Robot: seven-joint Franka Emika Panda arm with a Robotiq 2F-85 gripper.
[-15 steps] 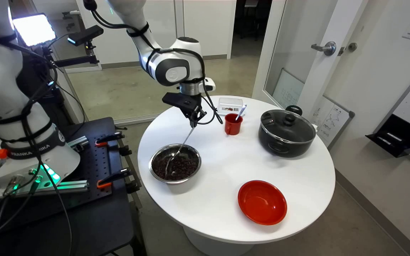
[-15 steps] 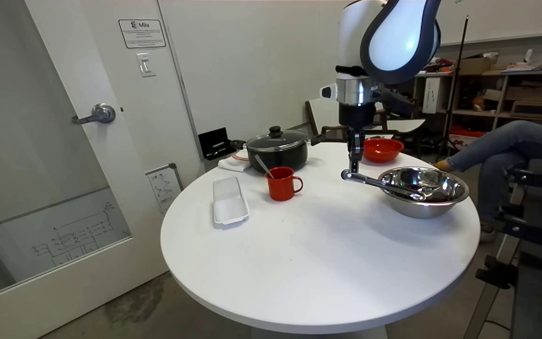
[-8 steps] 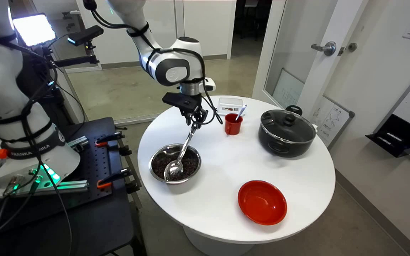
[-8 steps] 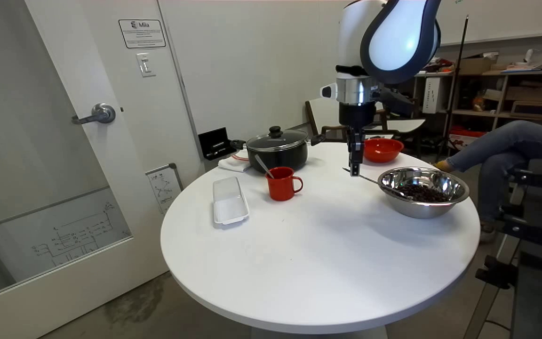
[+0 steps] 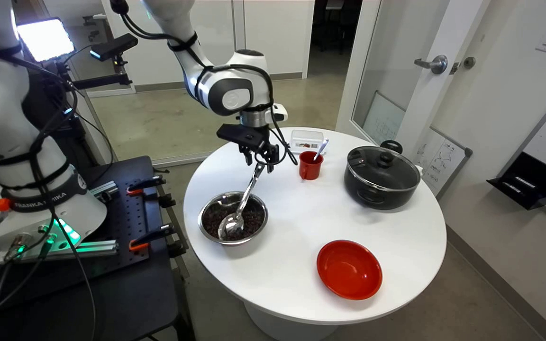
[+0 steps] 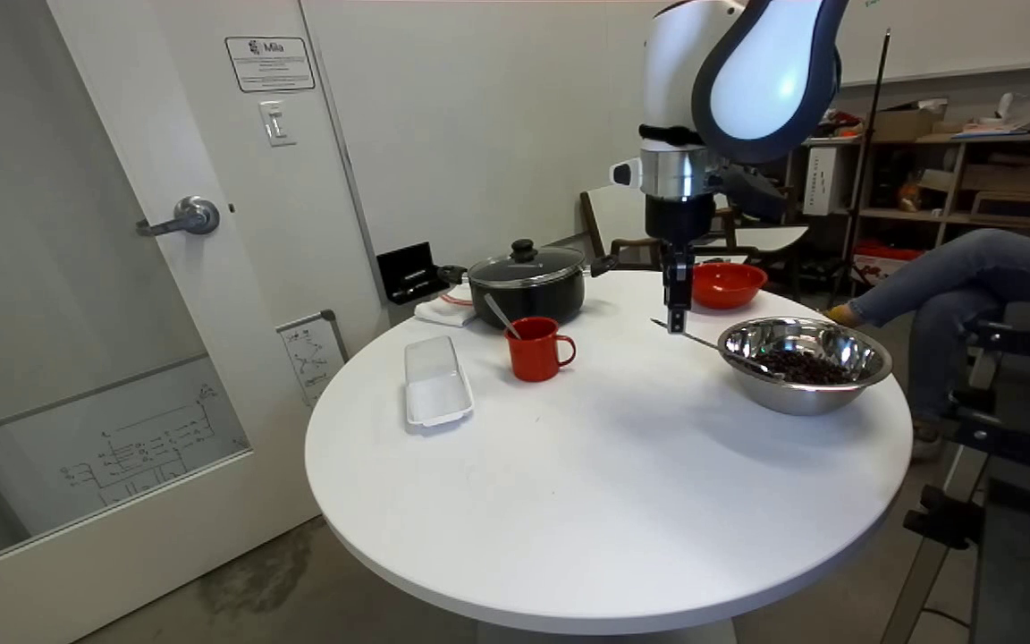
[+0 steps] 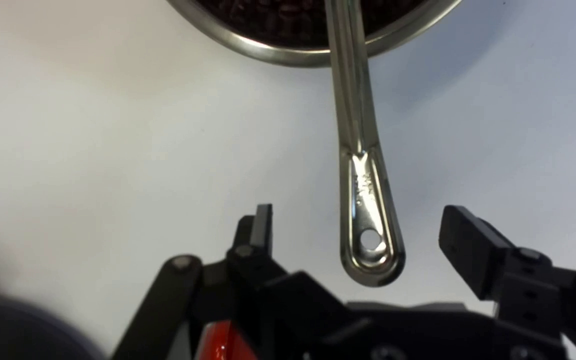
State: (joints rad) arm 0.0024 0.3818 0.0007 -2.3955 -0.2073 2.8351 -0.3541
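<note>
Black two-fingered gripper (image 7: 361, 240), spread, straddles a silver metal spoon (image 7: 355, 110) slanting over the rim of a round steel bowl (image 7: 258, 48).

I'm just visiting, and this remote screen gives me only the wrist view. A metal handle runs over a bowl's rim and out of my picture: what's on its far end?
Observer: It's a spoon; its rounded end lies inside the metal bowl, with what look like dark beans.
Visitor: Oh, nice! Any other dishes around?
Observer: Yes, a red bowl, open side up, shows in both exterior views.
Visitor: Is a person there?
Observer: In an exterior view, legs in jeans show; I can't see a face.
</note>
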